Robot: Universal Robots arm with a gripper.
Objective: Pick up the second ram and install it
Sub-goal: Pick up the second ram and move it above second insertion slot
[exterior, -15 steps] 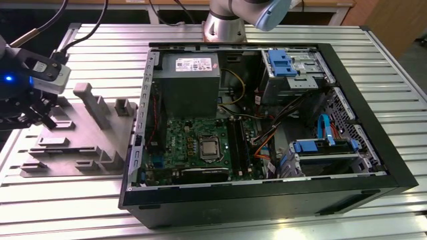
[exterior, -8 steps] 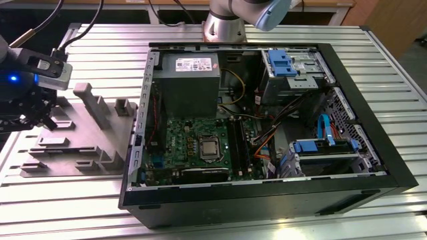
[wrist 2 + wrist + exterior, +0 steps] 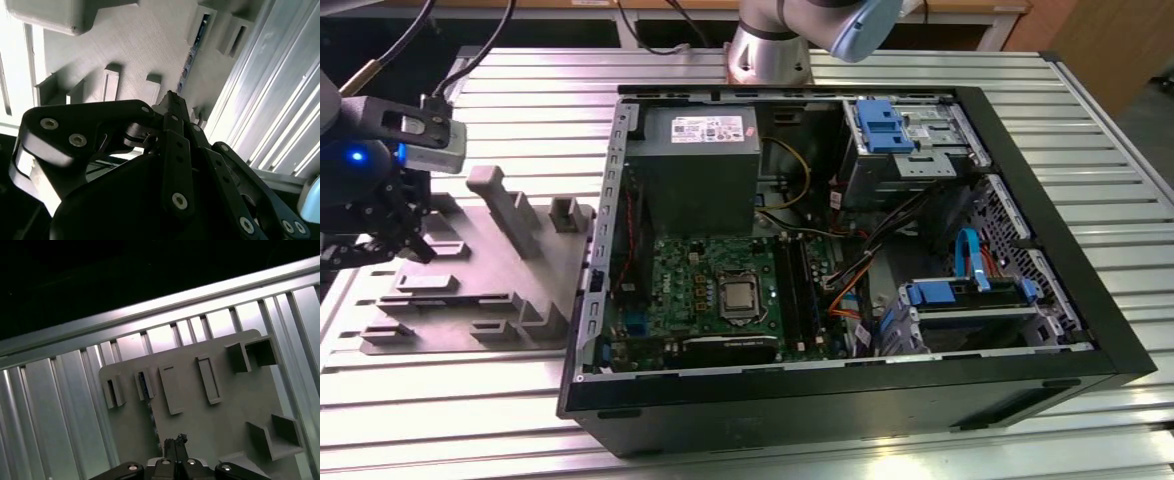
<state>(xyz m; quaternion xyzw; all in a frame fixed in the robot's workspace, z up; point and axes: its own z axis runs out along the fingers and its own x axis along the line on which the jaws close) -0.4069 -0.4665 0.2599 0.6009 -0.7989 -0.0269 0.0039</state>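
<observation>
The second ram (image 3: 193, 49) is a thin blue-green strip standing on edge in a slot of the grey holder plate (image 3: 150, 45). In the first wrist view the second ram (image 3: 151, 407) runs along the holder plate (image 3: 225, 405) toward my fingertips. My gripper (image 3: 175, 441) hovers just above the plate beside the strip's near end, its fingers pressed together with nothing between them. In the second wrist view the gripper (image 3: 171, 97) tips sit close to the end of the strip. In the exterior view the gripper (image 3: 380, 235) hangs over the holder plate (image 3: 494, 270) at that view's left.
An open computer case (image 3: 854, 400) lies to the exterior view's right of the plate, with a green motherboard (image 3: 707, 285), long black slots (image 3: 797, 290) and a grey power supply (image 3: 700, 150) inside. Raised grey blocks (image 3: 500, 200) stand on the plate. The arm's base (image 3: 771, 50) stands behind the case.
</observation>
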